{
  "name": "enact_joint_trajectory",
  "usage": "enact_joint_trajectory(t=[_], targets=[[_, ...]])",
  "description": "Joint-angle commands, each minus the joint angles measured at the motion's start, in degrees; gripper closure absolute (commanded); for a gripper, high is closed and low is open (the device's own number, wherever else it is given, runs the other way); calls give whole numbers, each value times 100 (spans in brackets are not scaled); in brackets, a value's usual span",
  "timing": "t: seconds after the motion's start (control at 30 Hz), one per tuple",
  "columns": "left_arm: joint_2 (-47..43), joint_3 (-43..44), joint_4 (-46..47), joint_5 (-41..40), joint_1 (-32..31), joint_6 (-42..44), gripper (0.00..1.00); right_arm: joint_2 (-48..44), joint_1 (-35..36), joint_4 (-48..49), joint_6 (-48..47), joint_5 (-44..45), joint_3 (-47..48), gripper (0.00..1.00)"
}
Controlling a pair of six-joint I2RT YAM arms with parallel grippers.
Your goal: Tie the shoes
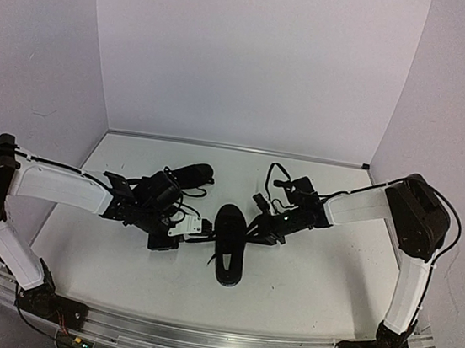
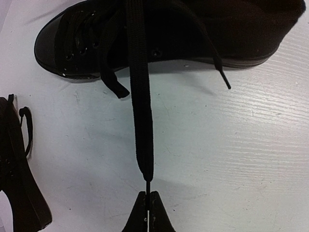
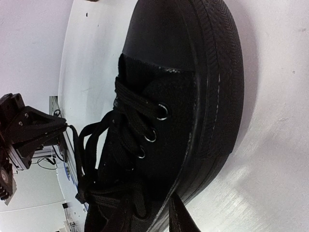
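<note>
- The left gripper (image 2: pixel 148 197) is pinched narrow on the very tip of one lace (image 2: pixel 140 96). The lace runs straight and taut from it up to the nearer shoe (image 2: pixel 231 34).
- That shoe lies in the middle of the table (image 2: pixel 231 159), between the two arms. The second shoe (image 2: pixel 17 183) sits just beside the left arm, on its far side.
- The right gripper (image 1: pixel 256 226) is close against the nearer shoe's sole. Both fingers show in its wrist view, standing apart, but whether it is holding anything cannot be told.
- The hold is on the lace's end only, so a harder pull would likely slip it free.
- If the right gripper is not bracing the shoe, tension on the lace would probably drag or roll the shoe rather than tighten it.
- The other lace end (image 2: pixel 223 79) lies loose by the sole, black on black, and looks easy to miss or pinch together with the shoe's fabric.
- Both grippers work close together, so crossing the laces risks a collision.
</note>
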Motion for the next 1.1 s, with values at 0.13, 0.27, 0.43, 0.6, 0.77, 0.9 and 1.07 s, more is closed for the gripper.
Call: enact_joint_trajectory(t=[0.13, 0.27, 0.43, 0.6, 0.77, 0.9, 1.07], targets=[[121, 266, 17, -134, 29, -14, 100, -234, 111, 337, 39, -416, -47, 75], [138, 302, 19, -117, 24, -31, 100, -308, 115, 337, 34, -396, -106, 77], [151, 319, 35, -118, 26, -25, 100, -181, 112, 319, 101, -196, -116, 70], [160, 349, 34, -134, 27, -25, 99, -187, 112, 324, 81, -183, -141, 79], [206, 398, 58, -125, 25, -17, 99, -288, 112, 318, 73, -258, -215, 68], [278, 451, 90, -105, 27, -40, 98, -360, 111, 319, 57, -267, -272, 69], [395, 501, 218, -85, 18, -87, 98, -360, 115, 323, 18, -261, -272, 84]])
